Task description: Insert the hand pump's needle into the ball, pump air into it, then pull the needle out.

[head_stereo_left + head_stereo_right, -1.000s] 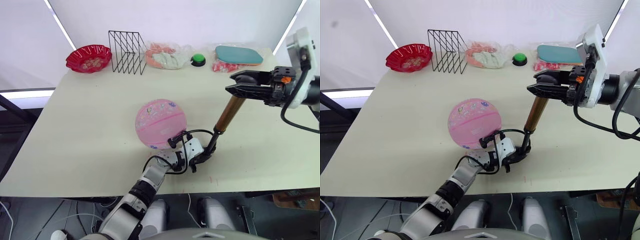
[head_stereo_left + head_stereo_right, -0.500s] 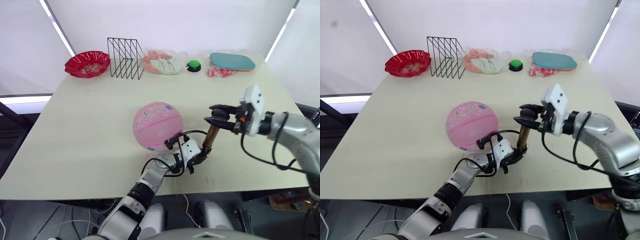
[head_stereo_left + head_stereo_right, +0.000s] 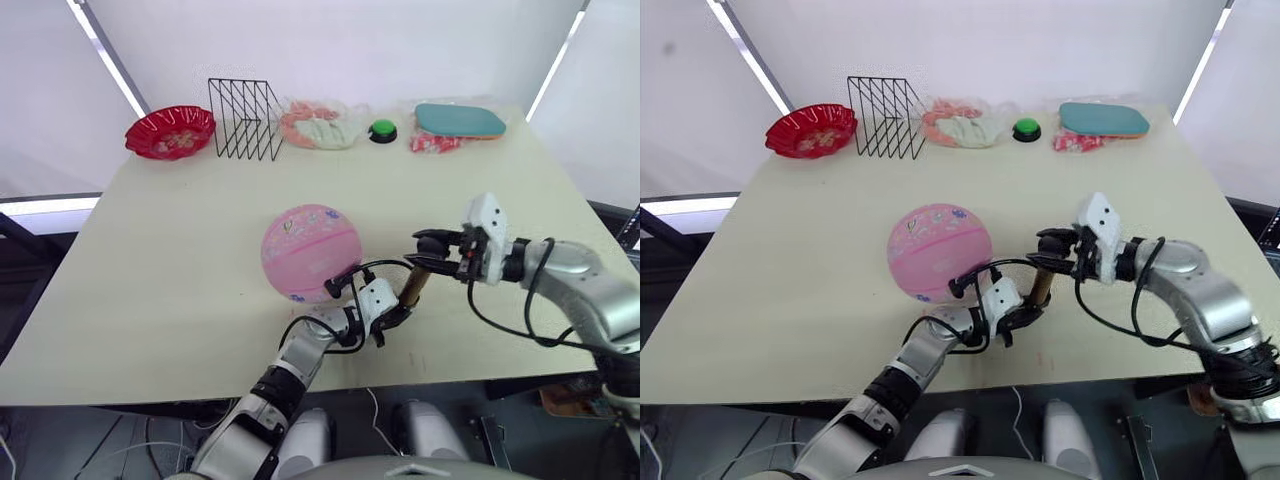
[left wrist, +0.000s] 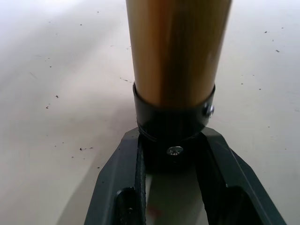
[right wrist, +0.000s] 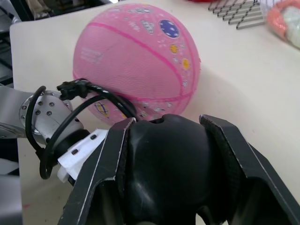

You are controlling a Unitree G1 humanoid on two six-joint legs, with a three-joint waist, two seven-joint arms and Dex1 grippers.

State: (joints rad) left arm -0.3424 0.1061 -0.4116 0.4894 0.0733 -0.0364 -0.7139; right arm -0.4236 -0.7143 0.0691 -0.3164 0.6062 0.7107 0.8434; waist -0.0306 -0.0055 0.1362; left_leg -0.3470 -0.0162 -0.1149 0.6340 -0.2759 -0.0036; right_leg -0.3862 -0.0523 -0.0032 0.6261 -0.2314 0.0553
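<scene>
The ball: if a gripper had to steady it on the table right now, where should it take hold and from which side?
Probably the ball's far-left flank, approached from the robot's left. It is round, so only a cupping contact would hold. Its near-right side is crowded by the left gripper clamping the hand pump's base, the black hose and the right gripper on the handle.

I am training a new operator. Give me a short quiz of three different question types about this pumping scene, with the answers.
1. True or false: the ball is round, not flattened.
2. Which part of the hand pump does the left gripper clamp? A) T-handle B) black base collar C) hose
3. Fill in: the right gripper is closed on the pump's black ____.

Key: 1 true; 2 B; 3 handle.
</scene>
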